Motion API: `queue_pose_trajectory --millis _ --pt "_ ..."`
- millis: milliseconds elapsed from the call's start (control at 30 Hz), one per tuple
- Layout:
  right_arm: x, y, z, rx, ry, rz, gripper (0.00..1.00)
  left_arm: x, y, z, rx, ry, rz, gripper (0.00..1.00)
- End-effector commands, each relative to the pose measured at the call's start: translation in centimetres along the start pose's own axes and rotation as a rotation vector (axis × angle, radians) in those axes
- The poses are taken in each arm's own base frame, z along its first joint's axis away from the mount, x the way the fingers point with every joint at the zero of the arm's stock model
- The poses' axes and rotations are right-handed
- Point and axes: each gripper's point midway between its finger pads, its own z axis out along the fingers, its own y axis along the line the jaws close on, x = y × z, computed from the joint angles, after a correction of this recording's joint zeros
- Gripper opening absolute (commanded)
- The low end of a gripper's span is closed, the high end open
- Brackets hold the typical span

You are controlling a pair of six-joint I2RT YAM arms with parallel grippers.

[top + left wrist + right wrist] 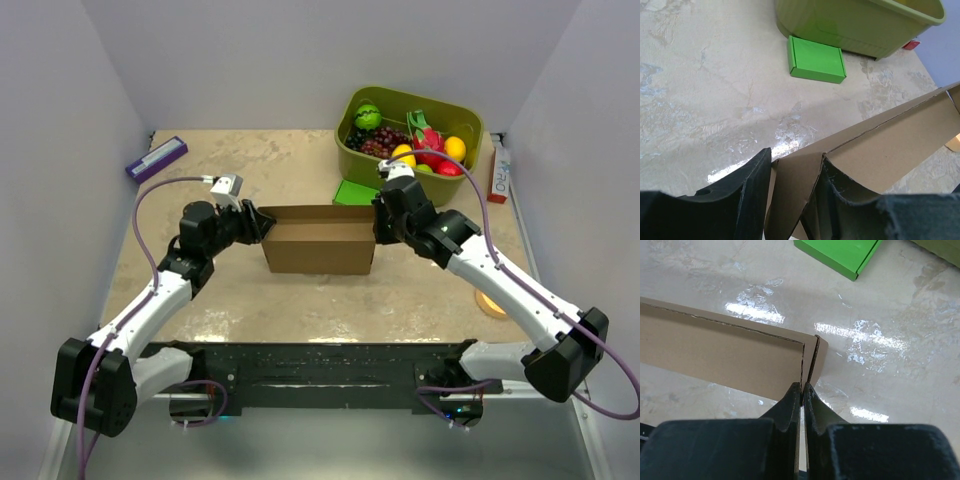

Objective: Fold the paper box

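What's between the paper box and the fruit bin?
A flat green box lies between paper box and bin; clearest in left wrist view.

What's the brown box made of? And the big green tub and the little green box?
The paper box looks like plain brown cardboard: matte, with rough cut edges and crease lines. The green tub is probably plastic: smooth, faintly shiny, with moulded ribs and a rolled rim. The little green box seems to be coloured cardboard, matte with folded edges, though that is less sure.
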Motion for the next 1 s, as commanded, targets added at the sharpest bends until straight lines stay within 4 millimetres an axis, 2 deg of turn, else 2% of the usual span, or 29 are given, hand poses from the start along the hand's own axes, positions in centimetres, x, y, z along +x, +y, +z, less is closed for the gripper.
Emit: queue_pose_trajectory --millis 0,67,233,500,700,733,867,933,967 --pt "-3.5 2.5 -1.5 -0.099 -0.093 0.090 0.05 0.8 -0.6 0.1 0.036 0.036 0.020 0.41" --pt "-3.4 2.7 -1.2 -0.109 -0.094 0.098 0.03 0.8 -0.6 0.1 0.034 0.036 0.022 0.41" --pt "-1.6 2.0 0.2 -0.076 -0.057 0.086 0.00 0.8 -0.6 0.1 0.031 0.035 0.024 0.40" --pt "0.4 0.2 1.0 0.000 -0.030 0.045 0.00 0.9 -0.5 0.2 0.028 0.038 0.024 0.40" --pt "1.8 -0.1 1.8 0.002 -0.013 0.048 0.00 1.0 -0.5 0.2 0.029 0.040 0.024 0.40" --pt "2.3 0.3 2.1 -0.015 0.003 0.048 0.00 1.0 -0.5 0.2 0.029 0.040 0.024 0.40" --pt "4.1 -0.5 2.2 0.020 0.057 0.052 0.00 0.7 -0.7 0.1 0.034 0.031 0.033 0.40" --pt "4.1 -0.6 1.7 0.020 0.055 0.061 0.07 0.5 -0.7 0.0 0.034 0.026 0.039 0.40" --pt "3.0 -0.9 1.0 0.027 0.020 0.071 0.16 0.4 -0.7 0.0 0.035 0.026 0.042 0.40"
